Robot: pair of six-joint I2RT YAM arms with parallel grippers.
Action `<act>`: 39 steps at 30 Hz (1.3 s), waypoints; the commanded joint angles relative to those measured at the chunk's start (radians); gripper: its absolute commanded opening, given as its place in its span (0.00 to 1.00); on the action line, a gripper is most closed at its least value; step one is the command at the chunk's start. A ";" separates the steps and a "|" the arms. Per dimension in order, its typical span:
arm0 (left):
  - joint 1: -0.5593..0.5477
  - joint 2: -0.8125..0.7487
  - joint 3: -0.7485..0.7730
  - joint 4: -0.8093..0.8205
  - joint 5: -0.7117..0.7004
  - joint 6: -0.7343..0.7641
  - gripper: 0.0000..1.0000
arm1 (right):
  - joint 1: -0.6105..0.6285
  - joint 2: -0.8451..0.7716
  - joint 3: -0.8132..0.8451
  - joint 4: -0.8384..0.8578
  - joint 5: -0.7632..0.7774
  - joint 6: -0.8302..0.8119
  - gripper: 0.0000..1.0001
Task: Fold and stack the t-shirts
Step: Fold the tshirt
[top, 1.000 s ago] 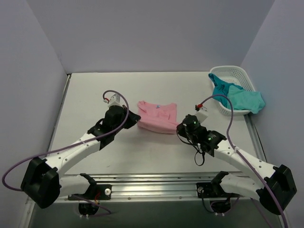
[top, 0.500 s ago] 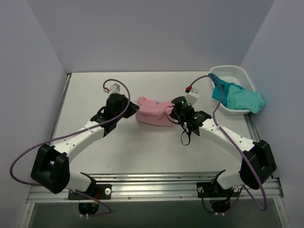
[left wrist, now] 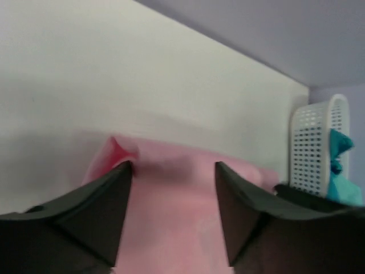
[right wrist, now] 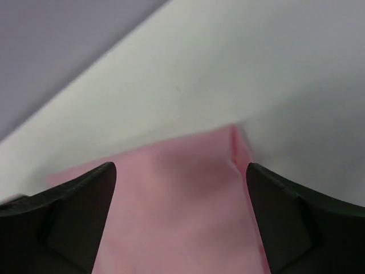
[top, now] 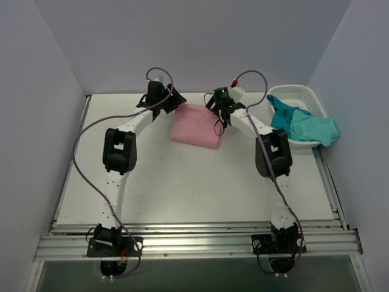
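The pink t-shirt [top: 196, 125] lies folded as a flat rectangle at the back middle of the table. My left gripper [top: 174, 104] hangs over its far left corner and my right gripper [top: 214, 107] over its far right corner. In the left wrist view the jaws [left wrist: 173, 166] stand apart with pink cloth [left wrist: 171, 217] flat below them. The right wrist view shows the same: open jaws [right wrist: 179, 166] above the pink t-shirt [right wrist: 182, 217], nothing pinched. Teal and turquoise t-shirts [top: 304, 125] lie bunched in the basket and spill over its right rim.
The white lattice basket [top: 302, 92] stands at the back right, also seen at the right in the left wrist view [left wrist: 315, 149]. Both arms stretch far back towards the rear wall. Bare table [top: 194, 182] lies in front of the pink t-shirt.
Both arms swung from the near side of the pink t-shirt to the far side, laying it over into a flat rectangle farther back. Both grippers went from shut to open.
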 commanded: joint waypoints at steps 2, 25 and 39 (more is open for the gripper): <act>0.044 0.542 0.999 -0.473 0.193 -0.035 0.94 | -0.083 0.439 0.642 -0.348 0.003 -0.001 1.00; 0.357 -0.352 -0.110 0.188 0.343 -0.131 0.94 | -0.026 -0.506 -0.201 -0.032 0.153 -0.021 1.00; -0.234 -0.817 -1.190 0.636 -0.525 -0.378 0.94 | -0.005 -1.184 -0.783 -0.083 0.152 -0.024 1.00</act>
